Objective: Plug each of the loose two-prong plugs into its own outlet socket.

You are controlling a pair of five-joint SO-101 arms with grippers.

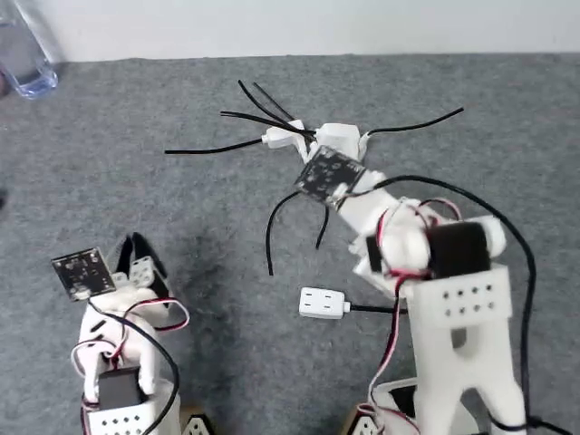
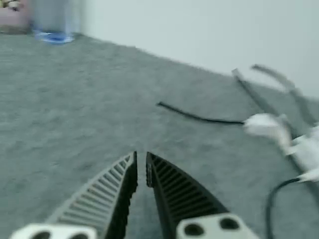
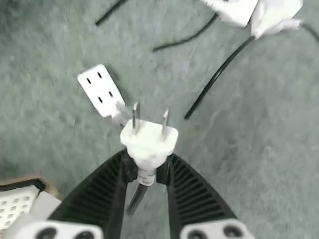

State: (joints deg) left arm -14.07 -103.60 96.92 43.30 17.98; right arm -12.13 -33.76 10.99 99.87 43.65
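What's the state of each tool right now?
Left tool: slightly open, holding nothing.
Right tool: closed on a white two-prong plug, prongs pointing away from it.

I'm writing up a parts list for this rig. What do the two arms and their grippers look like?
Both are white plastic with black motors. The left arm and right arm trail red and black wires, and each wrist carries a small dark circuit board. The left gripper and right gripper have black, ribbed, tapering fingers on white bases with round holes.
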